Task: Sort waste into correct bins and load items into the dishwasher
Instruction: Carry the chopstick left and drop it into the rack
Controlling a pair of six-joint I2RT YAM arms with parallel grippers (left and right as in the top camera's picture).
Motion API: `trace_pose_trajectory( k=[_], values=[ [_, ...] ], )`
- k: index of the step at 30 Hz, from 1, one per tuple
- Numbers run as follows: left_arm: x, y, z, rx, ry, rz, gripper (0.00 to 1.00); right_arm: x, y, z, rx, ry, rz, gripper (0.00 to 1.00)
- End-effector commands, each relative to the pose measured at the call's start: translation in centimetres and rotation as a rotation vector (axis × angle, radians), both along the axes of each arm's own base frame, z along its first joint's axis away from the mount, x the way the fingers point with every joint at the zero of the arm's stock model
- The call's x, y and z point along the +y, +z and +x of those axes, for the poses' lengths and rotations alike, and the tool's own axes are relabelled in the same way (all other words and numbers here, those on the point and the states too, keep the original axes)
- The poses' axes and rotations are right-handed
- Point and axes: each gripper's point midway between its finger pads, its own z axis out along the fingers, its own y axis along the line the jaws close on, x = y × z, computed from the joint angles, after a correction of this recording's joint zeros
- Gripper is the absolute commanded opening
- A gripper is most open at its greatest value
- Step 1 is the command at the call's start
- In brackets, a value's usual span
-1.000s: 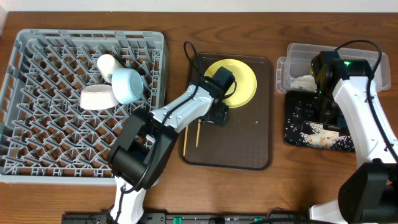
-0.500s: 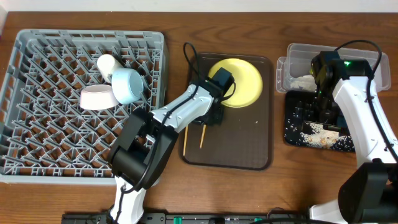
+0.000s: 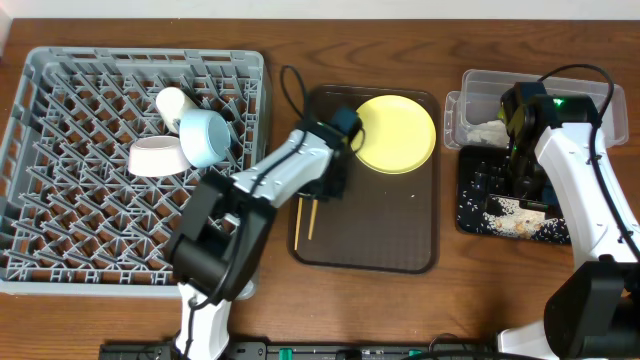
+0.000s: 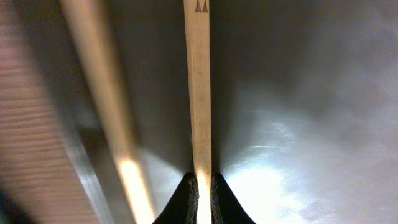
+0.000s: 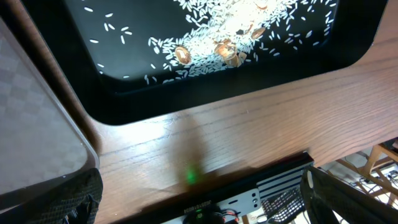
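The step now is picking up the chopsticks. The left claw (image 4: 203, 186) is pinched shut on one chopstick (image 4: 198, 87), down on the brown serving tray (image 3: 380, 240). The other chopstick (image 4: 102, 93) lies just beside it. Next it should lift gently and carry the stick to the grey dish rack (image 3: 60, 200). The right claw (image 5: 199, 193) is wide open and holds nothing, above the black tray (image 5: 124, 106) of rice (image 5: 211, 37).
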Motion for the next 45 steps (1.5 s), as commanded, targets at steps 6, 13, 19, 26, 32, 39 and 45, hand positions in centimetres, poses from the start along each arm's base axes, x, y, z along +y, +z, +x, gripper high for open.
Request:
trace_pose_trajectory(
  k=[6, 13, 19, 26, 32, 39, 45],
  values=[
    [4.2, 12.4, 2.1, -0.271, 0.031, -0.096, 0.06, -0.5, 0.1, 0.0, -0.003, -0.018, -0.015, 0.99],
    [10.4, 17.2, 1.7, -0.354, 0.087, -0.084, 0.06, -0.5, 0.1, 0.0, -0.003, -0.018, -0.015, 0.99],
    [14.4, 15.2, 0.8, -0.254, 0.175, -0.033, 0.06, -0.5, 0.1, 0.0, -0.003, -0.018, -0.014, 0.99],
    [14.5, 11.8, 0.1, -0.167, 0.169, -0.065, 0.06, -0.5, 0.1, 0.0, -0.003, -0.018, -0.014, 0.99],
    [14.5, 9.2, 0.0, -0.126, 0.153, -0.055, 0.05, -0.5, 0.1, 0.0, -0.003, -0.018, -0.014, 0.99],
    [14.5, 7.4, -0.3, -0.077, 0.152, -0.043, 0.06, -0.5, 0.1, 0.0, -0.003, -0.018, -0.014, 0.99],
    [14.5, 7.4, -0.3, -0.076, 0.135, -0.042, 0.17, -0.5, 0.1, 0.0, -0.002, -0.018, -0.014, 0.99]
  ],
)
